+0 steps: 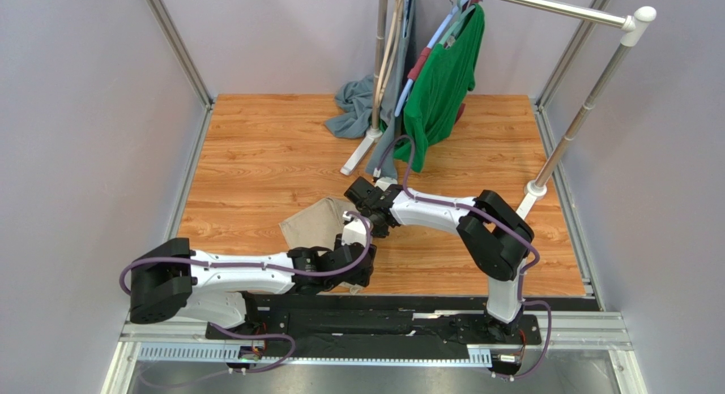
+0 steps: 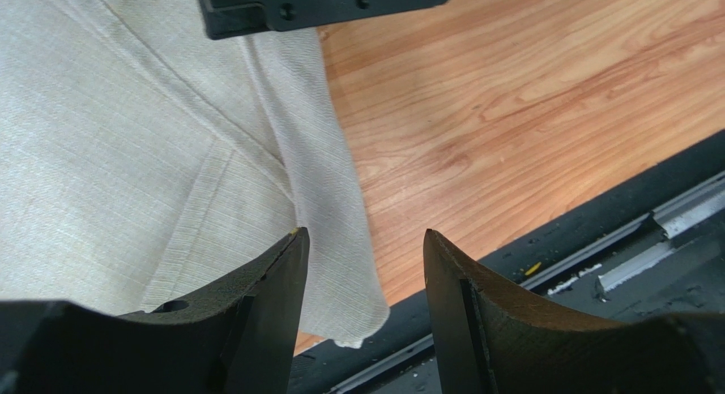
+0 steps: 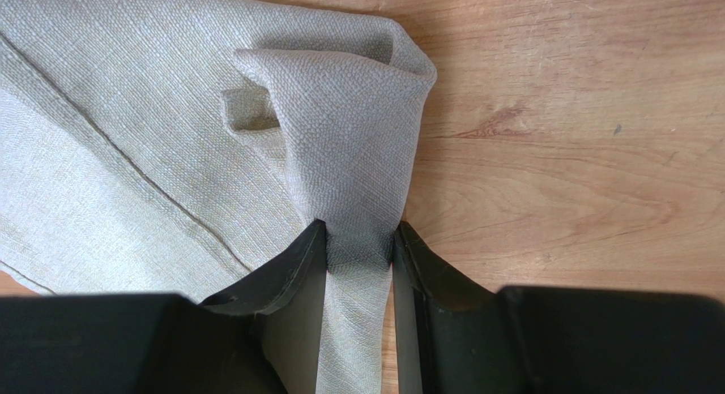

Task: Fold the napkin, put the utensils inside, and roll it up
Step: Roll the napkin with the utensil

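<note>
Wooden tabletop [image 1: 255, 148] held your napkin [image 1: 315, 224] near the front edge; your right jaws clenched a raised fold of it, your left jaws hung released over its corner.

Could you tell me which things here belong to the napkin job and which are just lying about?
Job: napkin; right gripper, pinching a fold of it; left gripper, open at its edge. No fork visible.
Lying about: green shirt; grey-blue cloth; clothes rack.

Grey walls [image 1: 77, 114], wood-grain tabletop [image 1: 255, 148], metal clothes rack [image 1: 589, 101]
</note>
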Available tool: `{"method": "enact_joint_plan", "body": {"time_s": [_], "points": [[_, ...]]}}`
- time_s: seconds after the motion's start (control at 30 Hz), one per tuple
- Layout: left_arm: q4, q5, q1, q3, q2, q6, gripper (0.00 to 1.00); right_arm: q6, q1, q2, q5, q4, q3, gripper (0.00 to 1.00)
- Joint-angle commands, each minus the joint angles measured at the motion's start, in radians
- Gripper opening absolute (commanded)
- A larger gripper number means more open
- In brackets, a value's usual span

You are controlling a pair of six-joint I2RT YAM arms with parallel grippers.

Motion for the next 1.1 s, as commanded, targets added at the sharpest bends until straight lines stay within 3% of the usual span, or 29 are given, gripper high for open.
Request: {"method": "enact_joint_plan", "body": {"time_s": [0.0, 0.27, 1.07], "points": [[0.044, -0.001, -0.025, 0.047, 0.008, -0.021, 0.61, -0.008, -0.002, 0.072, 0.014, 0.033, -0.045, 0.15], [0.101, 0.016, -0.025, 0.047, 0.094, -0.027, 0.61, -0.011, -0.002, 0.075, 0.011, 0.033, -0.042, 0.15], [-0.072, -0.076, -0.023, 0.041, 0.135, -0.195, 0.62, -0.012, -0.002, 0.073, 0.008, 0.034, -0.051, 0.14]]}}
